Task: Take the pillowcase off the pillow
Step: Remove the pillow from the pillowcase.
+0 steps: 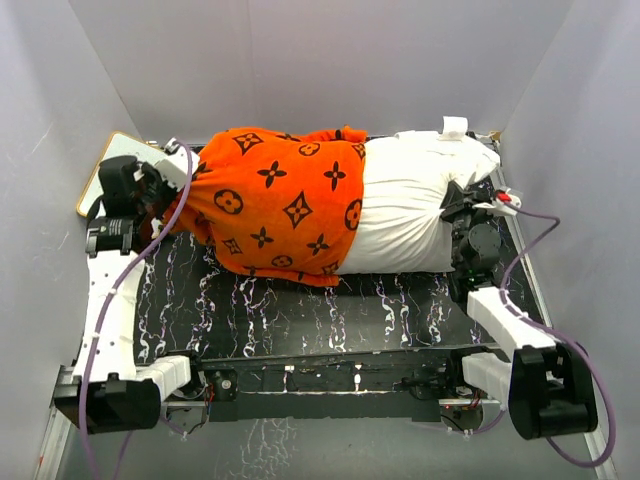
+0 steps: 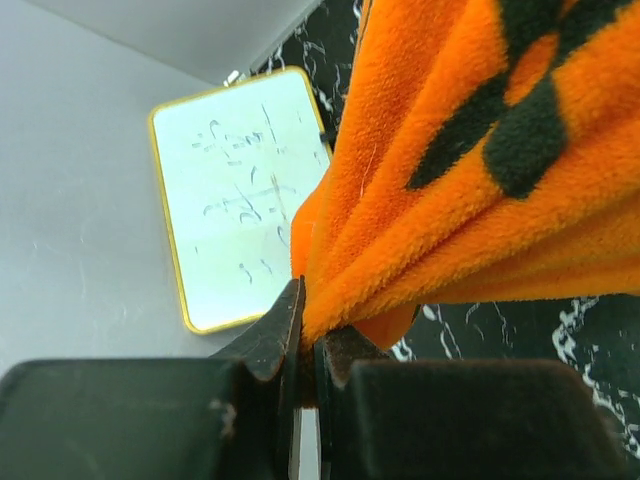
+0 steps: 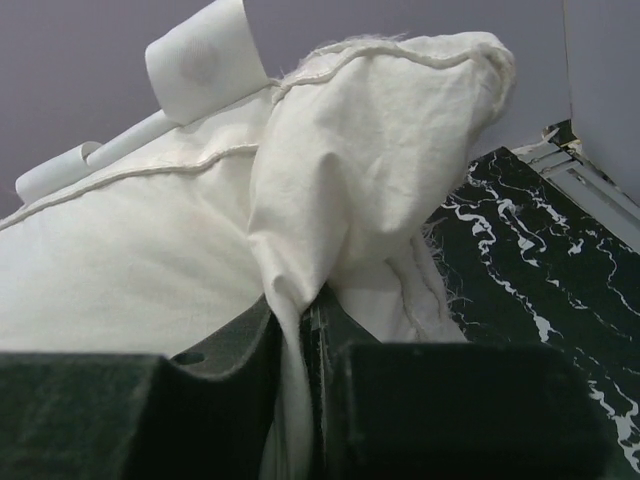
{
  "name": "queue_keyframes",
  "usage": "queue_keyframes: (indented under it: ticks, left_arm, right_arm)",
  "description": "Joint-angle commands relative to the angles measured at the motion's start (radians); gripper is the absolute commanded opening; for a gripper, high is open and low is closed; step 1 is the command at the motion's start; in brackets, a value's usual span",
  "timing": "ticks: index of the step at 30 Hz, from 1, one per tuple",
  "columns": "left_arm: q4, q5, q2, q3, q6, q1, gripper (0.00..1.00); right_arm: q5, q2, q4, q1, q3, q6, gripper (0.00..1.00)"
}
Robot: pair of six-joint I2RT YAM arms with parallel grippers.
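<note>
While the left gripper [image 2: 312, 325] pinches the pillowcase [image 1: 275, 205] end near the left edge of the table [image 1: 300, 315], the right gripper [image 3: 303, 306] clamps the pillow [image 1: 410, 215] corner by the right edge, probably to anchor it for pulling.

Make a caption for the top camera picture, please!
Tug-of-war: left jaws pinch the orange pillowcase, right jaws pinch the white pillow, half uncovered.

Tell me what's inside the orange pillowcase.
The white pillow: its right half sticks out of the pillowcase; the left half is covered, so anything else inside is hidden.
</note>
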State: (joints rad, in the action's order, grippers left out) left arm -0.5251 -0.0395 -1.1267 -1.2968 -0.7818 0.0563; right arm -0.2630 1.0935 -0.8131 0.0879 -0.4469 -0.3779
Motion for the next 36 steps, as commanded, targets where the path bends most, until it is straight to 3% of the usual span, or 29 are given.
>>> queue_keyframes:
  ticks: [1, 6, 9, 16, 26, 30, 34, 35, 36]
  left_arm:
    - [0.005, 0.003, 0.098, 0.092, -0.087, 0.115, 0.0]
    - [0.028, -0.035, 0.119, 0.148, -0.163, 0.266, 0.0]
    - [0.048, -0.111, 0.1, 0.138, -0.195, 0.42, 0.0]
    - [0.073, -0.331, -0.081, -0.043, -0.181, 0.765, 0.0]
    - [0.098, -0.448, -0.147, -0.166, -0.202, 0.932, 0.0]
    - [0.013, -0.553, -0.198, -0.246, -0.208, 1.035, 0.0]
    - [-0.343, -0.793, -0.178, -0.288, -0.408, 1.045, 0.0]
    - [-0.429, -0.867, -0.167, -0.3, -0.439, 1.03, 0.05]
    - [-0.51, -0.924, -0.158, -0.314, -0.451, 0.96, 0.33]
  right_arm:
    - [-0.195, -0.094, 0.15, -0.068, 0.088, -0.113, 0.08]
    - [-0.224, -0.145, 0.283, -0.15, 0.156, -0.26, 0.09]
    - [-0.248, -0.161, 0.331, -0.172, 0.161, -0.321, 0.09]
    - [-0.269, -0.172, 0.383, -0.204, 0.172, -0.449, 0.09]
    - [-0.288, -0.176, 0.444, -0.24, 0.198, -0.641, 0.09]
    - [-0.289, -0.174, 0.465, -0.243, 0.166, -0.644, 0.09]
    - [-0.175, -0.145, 0.337, -0.222, 0.134, -0.537, 0.09]
    - [-0.134, -0.134, 0.278, -0.215, 0.134, -0.517, 0.09]
    - [-0.09, -0.123, 0.218, -0.21, 0.132, -0.502, 0.09]
